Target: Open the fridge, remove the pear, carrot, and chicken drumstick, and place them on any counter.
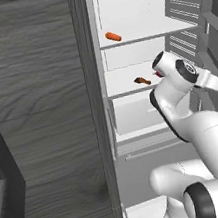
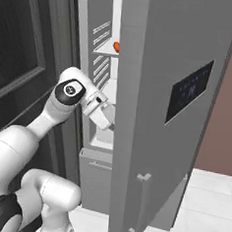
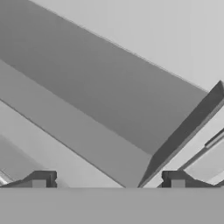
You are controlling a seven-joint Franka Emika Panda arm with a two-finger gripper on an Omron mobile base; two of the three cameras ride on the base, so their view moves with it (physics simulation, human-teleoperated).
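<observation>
Fridge point(image 1: 128, 6) door point(image 2: 177, 118) stands open, black panel point(image 2: 189, 91) on its outer face. Interior white shelves are visible in the left base view. Carrot point(image 1: 113, 36) lies on the upper shelf point(image 1: 144, 38), toward its left side. Chicken drumstick point(image 1: 142, 81) lies on the shelf below point(image 1: 128, 91), near the middle, just left of the arm's wrist. A small red patch point(image 1: 159, 74) shows at the edge of the wrist, possibly the pear; cannot tell for certain.

End effector point(image 3: 108, 179) is in front of the fridge, pointing at the inner side of the open door. In the hand view its fingertips point(image 3: 40, 179) stand wide apart, nothing between them, facing grey interior surfaces. Dark wood-grain cabinet point(image 1: 36, 118) flanks the fridge on the left.
</observation>
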